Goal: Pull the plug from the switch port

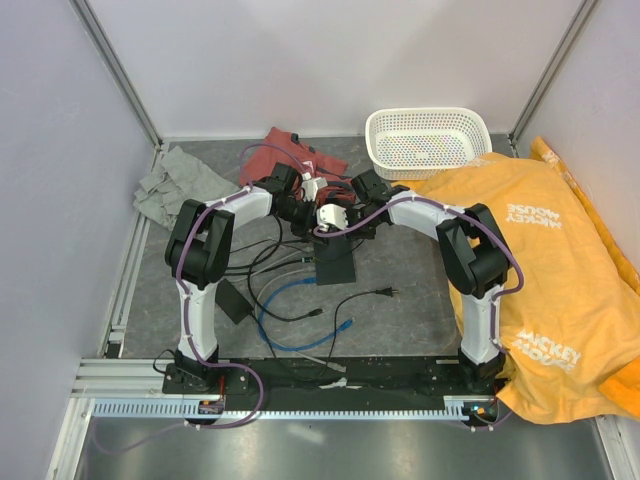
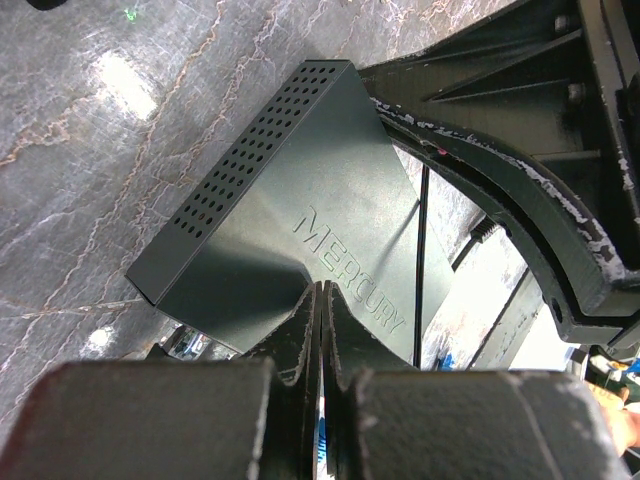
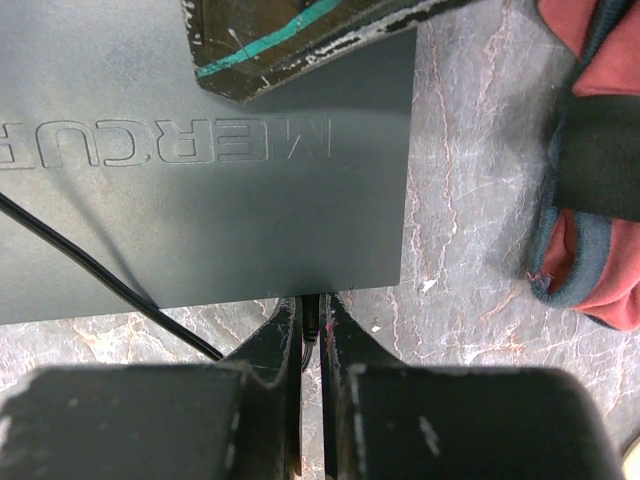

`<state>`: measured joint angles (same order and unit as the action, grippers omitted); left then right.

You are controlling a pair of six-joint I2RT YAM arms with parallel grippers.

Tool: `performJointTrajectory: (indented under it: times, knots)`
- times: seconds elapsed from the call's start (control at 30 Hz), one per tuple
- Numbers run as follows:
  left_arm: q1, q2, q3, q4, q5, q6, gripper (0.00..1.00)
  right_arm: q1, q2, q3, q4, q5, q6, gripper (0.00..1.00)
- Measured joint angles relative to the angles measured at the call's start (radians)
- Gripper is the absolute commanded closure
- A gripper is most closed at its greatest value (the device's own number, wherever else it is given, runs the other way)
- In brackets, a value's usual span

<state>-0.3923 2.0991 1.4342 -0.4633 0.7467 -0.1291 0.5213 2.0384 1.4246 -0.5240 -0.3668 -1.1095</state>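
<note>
Pinching the small black plug (image 3: 311, 318) at the edge of the switch (image 2: 290, 200), R gripper (image 3: 312, 308) has jaws nearly together on it; L gripper (image 2: 318, 300), jaws pressed tight w/ nothing between, rests tips on the switch, lying flat mid table (image 3: 460, 250).

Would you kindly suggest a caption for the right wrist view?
Right fingers pinch a dark plug at the black switch's edge.

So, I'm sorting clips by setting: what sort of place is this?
Probably a robot lab cell: white panels in a metal frame wall the table, two arms are bolted to its edge, cables and clothes lie about.
</note>
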Motion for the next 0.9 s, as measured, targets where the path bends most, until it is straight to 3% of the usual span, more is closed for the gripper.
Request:
performJointTrajectory:
  times: [0.4,0.9]
  knots:
    - [0.000,0.000,0.000,0.000,-0.003,0.006,0.99,-0.008,-0.013,-0.030,0.044,0.002,0.085,1.00]
    - [-0.002,-0.001,0.000,0.010,-0.004,0.030,0.98,0.003,-0.042,-0.100,0.150,0.041,-0.039,0.99]
